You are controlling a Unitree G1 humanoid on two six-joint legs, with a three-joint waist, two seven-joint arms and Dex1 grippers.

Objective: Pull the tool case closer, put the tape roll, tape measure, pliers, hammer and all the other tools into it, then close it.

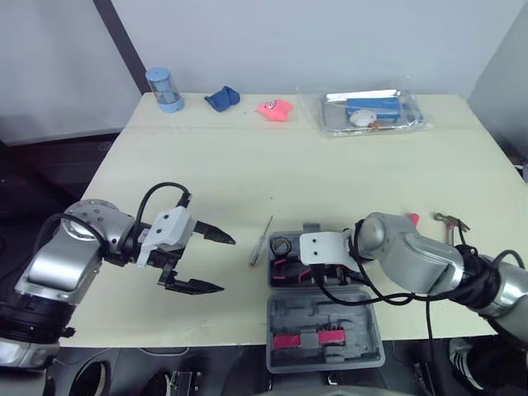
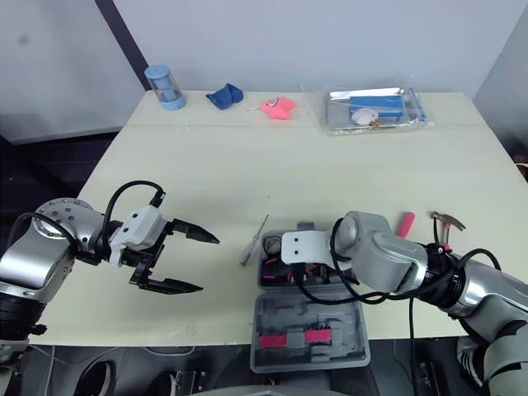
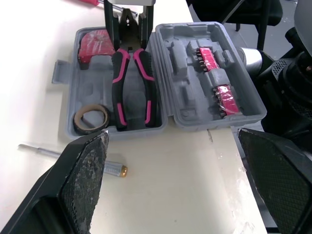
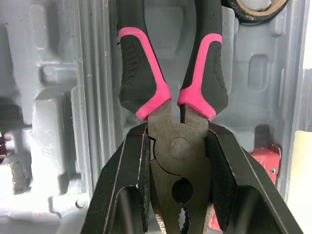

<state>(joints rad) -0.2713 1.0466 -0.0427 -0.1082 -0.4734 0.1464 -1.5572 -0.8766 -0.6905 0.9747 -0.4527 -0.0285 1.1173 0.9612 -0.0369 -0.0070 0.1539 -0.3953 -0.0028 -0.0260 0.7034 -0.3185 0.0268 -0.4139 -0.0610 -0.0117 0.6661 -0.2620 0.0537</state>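
- The case (image 3: 187, 92) is seen open at the table's (image 1: 247, 165) near edge.
- The pliers (image 3: 120, 87) are pinched at the head by the right gripper (image 4: 178, 139), with the handles inside the case.
- The tape roll (image 3: 89, 126) is seated in the case beside them.
- The left gripper (image 1: 227, 265) is held left of the case, fingers spread wide.
- A screwdriver (image 1: 261, 241) is spotted just left of the case, and the hammer (image 1: 451, 221) to its right.

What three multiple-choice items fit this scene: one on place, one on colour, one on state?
1. Where is the tape roll? A in the left gripper; B in the tool case; C in the right gripper.
2. Which colours have the pliers' handles? A black and pink; B yellow; C blue.
3. How is the left gripper? A shut on the tape roll; B open, empty; C shut on the pliers.
1 B, it lies in the case's base; 2 A, seen ahead of the right gripper; 3 B, fingers apart, empty.
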